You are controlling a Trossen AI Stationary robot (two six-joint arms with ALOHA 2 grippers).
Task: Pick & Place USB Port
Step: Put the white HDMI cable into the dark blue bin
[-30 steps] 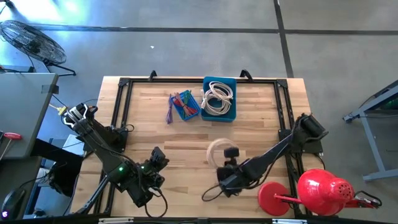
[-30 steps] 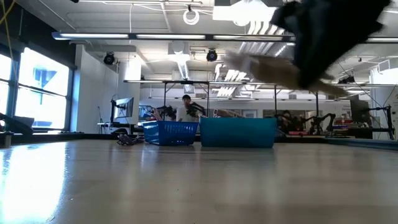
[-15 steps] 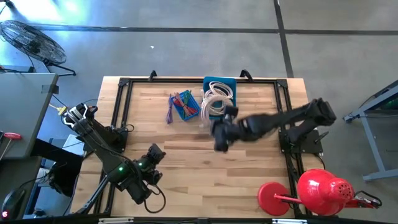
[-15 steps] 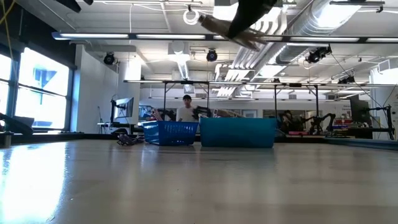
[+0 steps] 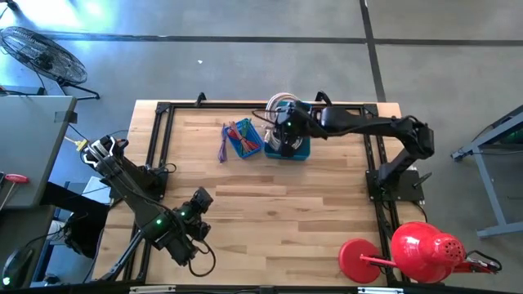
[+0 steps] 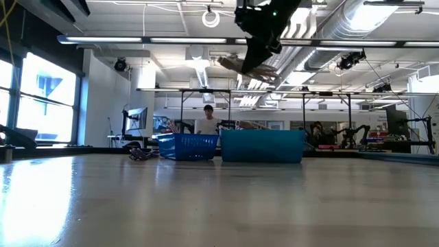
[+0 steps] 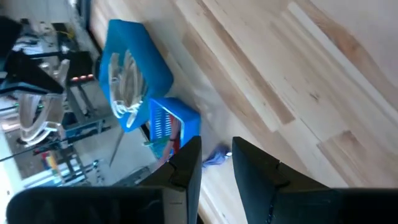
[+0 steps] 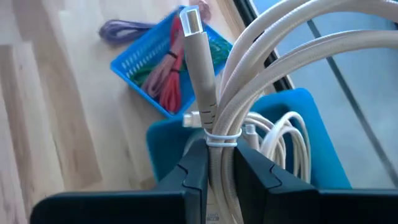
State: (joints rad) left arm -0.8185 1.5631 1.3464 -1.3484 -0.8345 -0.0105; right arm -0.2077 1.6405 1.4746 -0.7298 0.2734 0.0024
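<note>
Directly beneath the right tool [image 5: 283,131] sat the solid blue plastic bin [image 5: 302,151]; it gripped a coiled beige USB cable [image 8: 214,99], seemingly ready for lowering and release.

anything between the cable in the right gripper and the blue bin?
Nothing visible. The right gripper is shut on the beige USB cable and hangs over the blue bin, which already holds coiled cables. The left gripper waits near the front edge.

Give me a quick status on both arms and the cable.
Right tool shut on coiled beige USB cable, above blue bin. Left tool idle, near table edge. Nothing in the way.
</note>
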